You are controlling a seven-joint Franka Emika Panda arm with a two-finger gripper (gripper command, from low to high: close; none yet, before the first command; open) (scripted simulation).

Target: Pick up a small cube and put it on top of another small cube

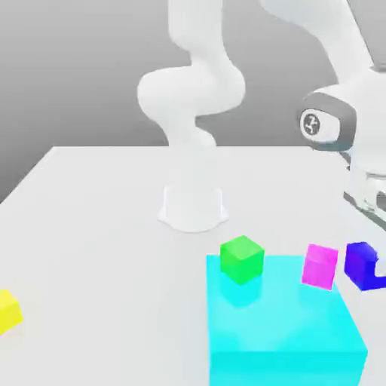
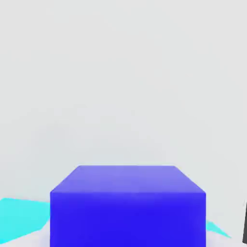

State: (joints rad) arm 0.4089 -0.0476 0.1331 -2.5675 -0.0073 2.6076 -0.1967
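Exterior view of the white table, with the arm's round base at its centre. A large flat cyan block lies near the front edge; a green cube sits at its far corner on the exterior view's left, partly overlapping the block's top face. A magenta cube stands just beside the block's far edge, and a yellow cube lies well apart at the exterior view's left margin. The small cube, dark blue and far smaller than the cyan block, is at the exterior view's right, just beside the magenta cube; its faces are plain and evenly coloured, and one side is cut into by a pale finger. The hand hangs directly above it. In the hand view the small cube appears close up with its flat top face and front face visible, cyan showing behind it on both sides. The gripper is not clenched on the small cube.
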